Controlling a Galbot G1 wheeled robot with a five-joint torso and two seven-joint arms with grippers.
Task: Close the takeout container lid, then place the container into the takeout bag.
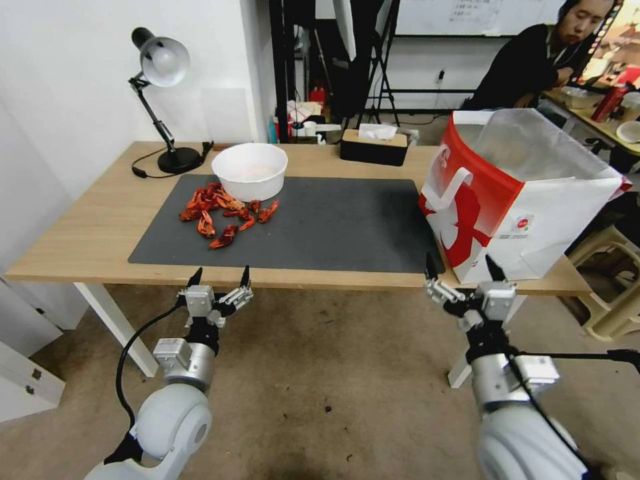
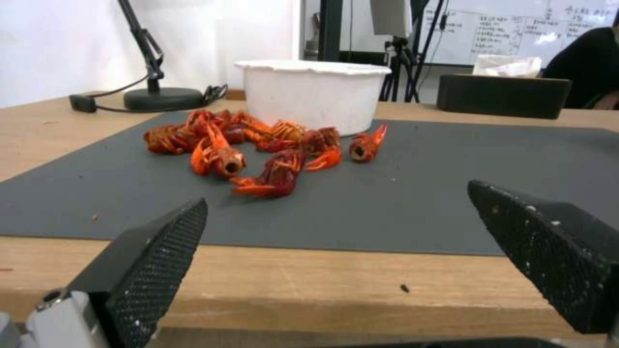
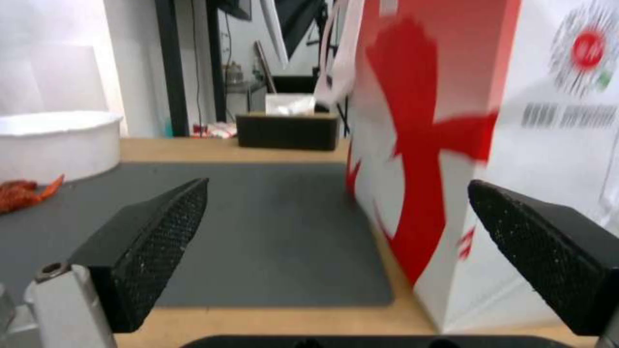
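Observation:
The takeout bag (image 1: 533,193), red and white with a white handle and silvery lining, stands open at the table's right end; the right wrist view has its red-printed side (image 3: 451,121) close ahead. The takeout container and its lid are out of view. My left gripper (image 1: 220,275) hovers open just off the table's front edge, facing the mat (image 2: 336,195). My right gripper (image 1: 461,265) is open too, off the front edge by the bag's near corner (image 3: 338,183). Neither holds anything.
A dark mat (image 1: 333,227) covers the table's middle. A round white bowl (image 1: 250,170) stands at its back left with red crayfish (image 1: 223,213) in front of it. A desk lamp (image 1: 163,100) and black tissue box (image 1: 373,147) sit behind. A stool (image 1: 613,267) stands right of the table.

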